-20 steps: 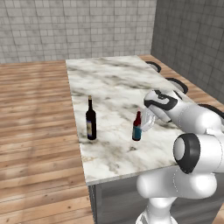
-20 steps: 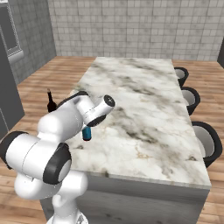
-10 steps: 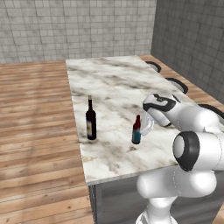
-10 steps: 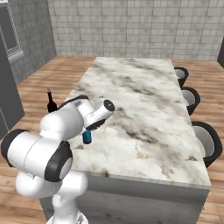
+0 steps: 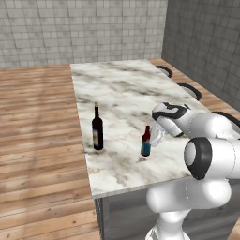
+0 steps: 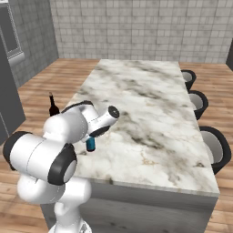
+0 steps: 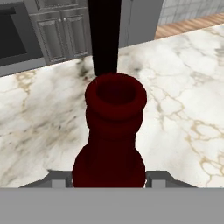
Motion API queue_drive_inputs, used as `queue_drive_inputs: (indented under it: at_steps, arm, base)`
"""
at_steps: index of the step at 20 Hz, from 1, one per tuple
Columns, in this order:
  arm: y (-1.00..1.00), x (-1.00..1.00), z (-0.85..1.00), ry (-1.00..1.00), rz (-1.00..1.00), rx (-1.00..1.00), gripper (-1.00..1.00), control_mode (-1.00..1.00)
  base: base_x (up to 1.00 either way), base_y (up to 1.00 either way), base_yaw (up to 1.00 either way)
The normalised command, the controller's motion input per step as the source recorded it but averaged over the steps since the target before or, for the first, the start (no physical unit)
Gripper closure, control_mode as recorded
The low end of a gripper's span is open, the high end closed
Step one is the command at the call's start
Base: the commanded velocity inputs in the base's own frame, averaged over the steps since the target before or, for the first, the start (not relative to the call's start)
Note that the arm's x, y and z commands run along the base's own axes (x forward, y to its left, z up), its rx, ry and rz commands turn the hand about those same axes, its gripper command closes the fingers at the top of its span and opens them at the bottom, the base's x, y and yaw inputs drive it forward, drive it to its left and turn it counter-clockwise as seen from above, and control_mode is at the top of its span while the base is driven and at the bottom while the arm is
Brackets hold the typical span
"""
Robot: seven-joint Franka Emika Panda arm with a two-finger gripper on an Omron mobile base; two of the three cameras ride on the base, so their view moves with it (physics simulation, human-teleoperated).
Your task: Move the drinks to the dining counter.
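Hand view: my claw [image 7: 109, 183] grasps the small bottle [image 7: 113, 131] standing on the surface [image 7: 183, 109]; wine bottle [image 5: 97, 129] stands behind it.

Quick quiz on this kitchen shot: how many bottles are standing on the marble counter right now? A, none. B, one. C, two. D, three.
C: the tall dark wine bottle and the small bottle with the blue label both stand upright on the marble counter, the small one right at the gripper.
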Motion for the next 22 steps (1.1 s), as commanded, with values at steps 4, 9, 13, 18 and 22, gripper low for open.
queue_drive_inputs:
  at_steps: [4, 9, 13, 18, 22]
  arm:
    - [0.00, 0.00, -0.29, 0.00, 0.00, 0.00, 1.00, -1.00]
    - [0.00, 0.00, -0.21, 0.00, 0.00, 0.00, 1.00, -1.00]
    - [0.00, 0.00, 0.00, 0.00, 0.00, 0.00, 1.00, -1.00]
    - [0.00, 0.00, 0.00, 0.00, 0.00, 0.00, -1.00, -1.00]
    - [0.00, 0.00, 0.00, 0.00, 0.00, 0.00, -1.00, -1.00]
  base:
    - [0.00, 0.00, 0.00]
    - [0.00, 0.00, 0.00]
    - [0.00, 0.00, 0.00]
    - [0.00, 0.00, 0.00]
    - [0.00, 0.00, 0.00]
